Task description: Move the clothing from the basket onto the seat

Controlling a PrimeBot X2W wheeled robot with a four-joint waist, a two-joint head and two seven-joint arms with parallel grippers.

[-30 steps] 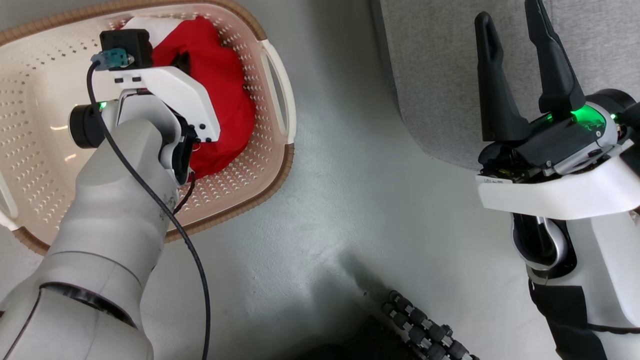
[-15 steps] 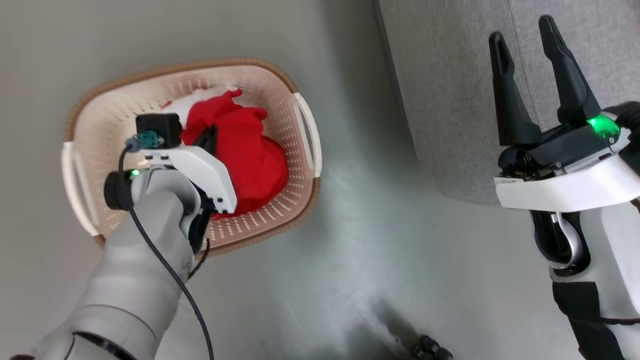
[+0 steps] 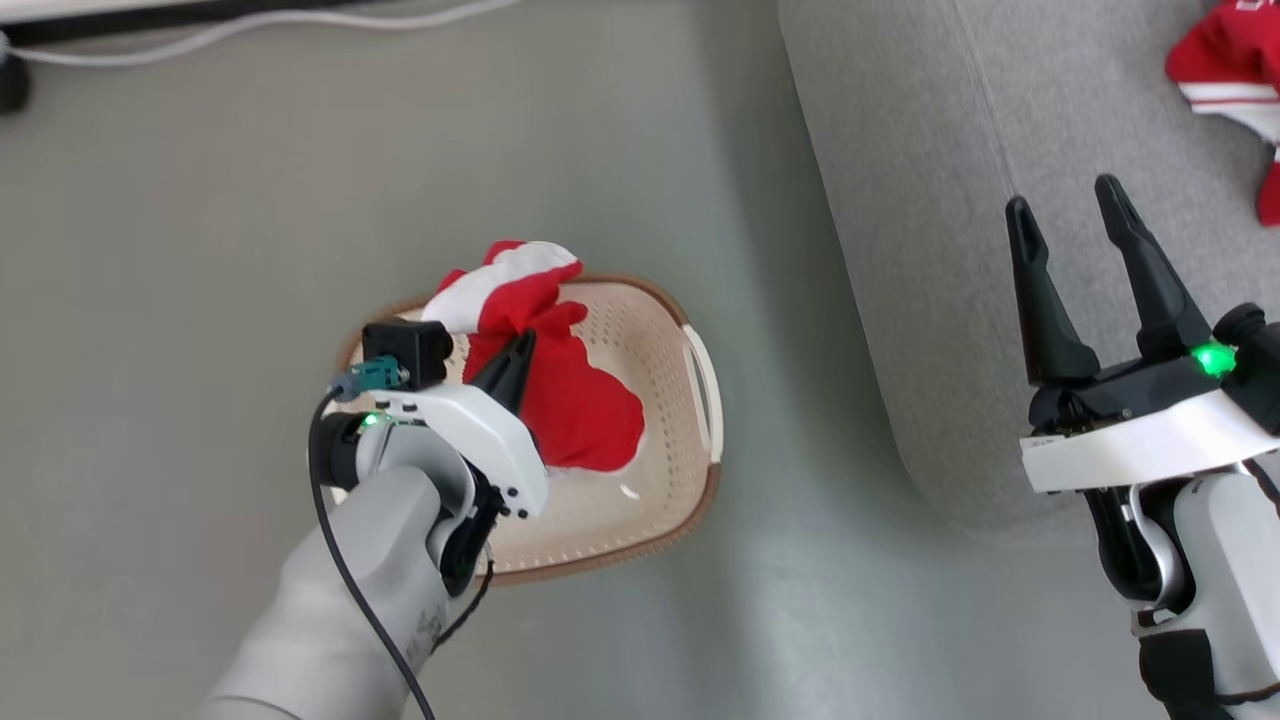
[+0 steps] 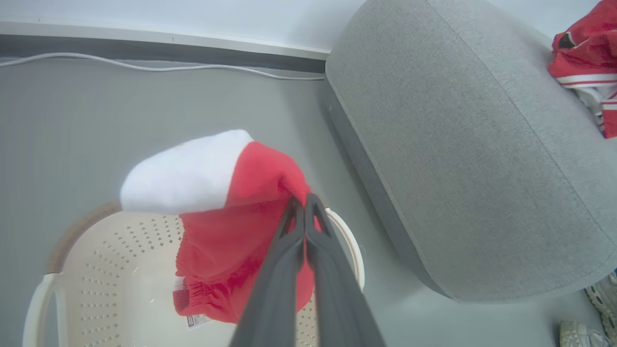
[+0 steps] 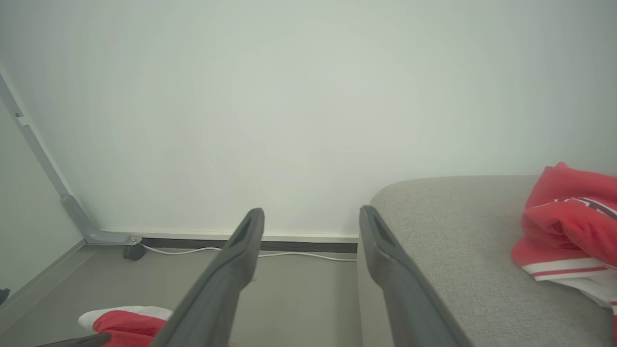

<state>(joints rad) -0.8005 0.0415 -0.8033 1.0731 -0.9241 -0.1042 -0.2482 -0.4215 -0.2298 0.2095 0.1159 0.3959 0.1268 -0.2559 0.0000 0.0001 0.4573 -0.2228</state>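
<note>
The left gripper is pinched shut on a red and white piece of clothing. It hangs over the cream basket on the floor. To the right is the big grey sofa. The right gripper is wide open and holds nothing. A second red piece lies on the sofa.

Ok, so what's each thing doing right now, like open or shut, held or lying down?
left end effector, shut on the red garment.
right end effector, open, holding nothing.
red garment, pinched and raised, hanging over the laundry basket.
laundry basket, upright on the floor.
striped red garment, lying crumpled on the sofa.
sofa, carrying the striped red garment.
</note>
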